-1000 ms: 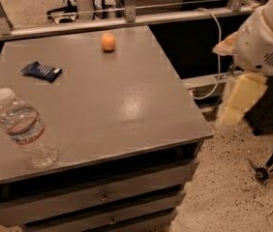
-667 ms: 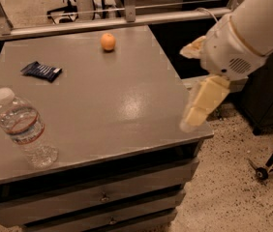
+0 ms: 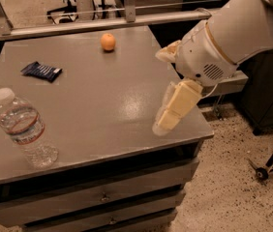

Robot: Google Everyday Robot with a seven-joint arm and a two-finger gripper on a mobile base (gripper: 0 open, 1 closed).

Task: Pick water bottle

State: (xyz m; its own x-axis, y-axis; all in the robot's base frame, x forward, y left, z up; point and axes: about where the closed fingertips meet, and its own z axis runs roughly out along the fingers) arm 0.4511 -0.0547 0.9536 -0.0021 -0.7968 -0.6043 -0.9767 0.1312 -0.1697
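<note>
The water bottle [image 3: 24, 128] stands upright at the front left of the grey table [image 3: 98, 95]. It is clear ribbed plastic with a white cap and a pale label with a red band. My gripper [image 3: 159, 92] hangs over the table's right side, far to the right of the bottle. Its two cream fingers [image 3: 175, 106] are spread apart with nothing between them. The white arm [image 3: 233, 33] reaches in from the upper right.
An orange fruit [image 3: 108, 41] sits near the table's back edge. A dark blue snack packet [image 3: 41, 71] lies at the back left. The table has drawers [image 3: 102, 197] below. A metal rail [image 3: 93, 25] runs behind it. A wheeled stand [image 3: 272, 161] is on the floor at right.
The arm and gripper have moved left, from beside the table's right edge to over its right side. The bottle, fruit and packet have not moved.
</note>
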